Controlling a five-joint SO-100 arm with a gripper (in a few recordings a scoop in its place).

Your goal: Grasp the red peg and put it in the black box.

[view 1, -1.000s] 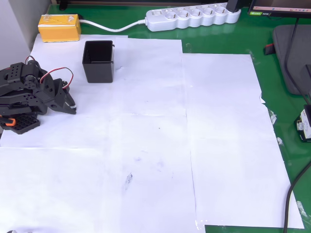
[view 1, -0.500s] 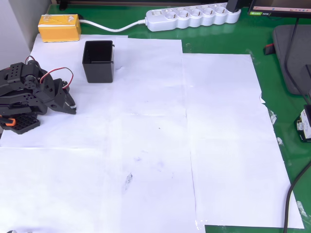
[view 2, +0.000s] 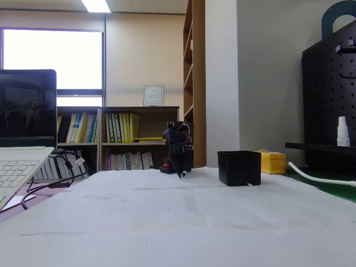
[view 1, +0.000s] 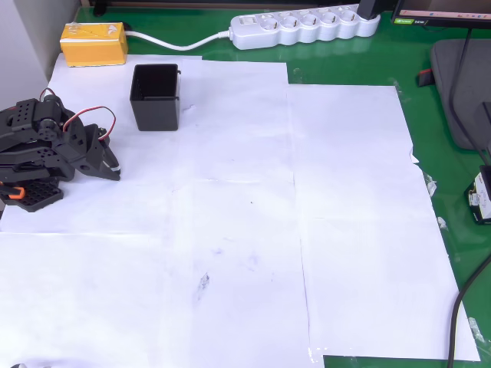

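Green table mat (view 1: 360, 57) overlaid with taped white paper sheets (view 1: 230, 230). Folded black jointed arm's gripper (view 1: 113, 170) rests at the overhead view's left edge, jaws together, tip on the paper. Small square glossy black plastic box (view 1: 155, 97) stands just beside it, upright. Yellow rectangular block (view 1: 93, 43) and white power strip (view 1: 307, 27) behind. Fixed view: bookshelves (view 2: 119, 139), bright window (view 2: 53, 67), laptop (view 2: 25, 139).

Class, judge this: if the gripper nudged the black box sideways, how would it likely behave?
The black box looks thin-walled, so probably light. Its flat base on smooth white paper suggests it slides rather than rolls. It looks about as tall as it is wide in the fixed view, so a high push might tip it.
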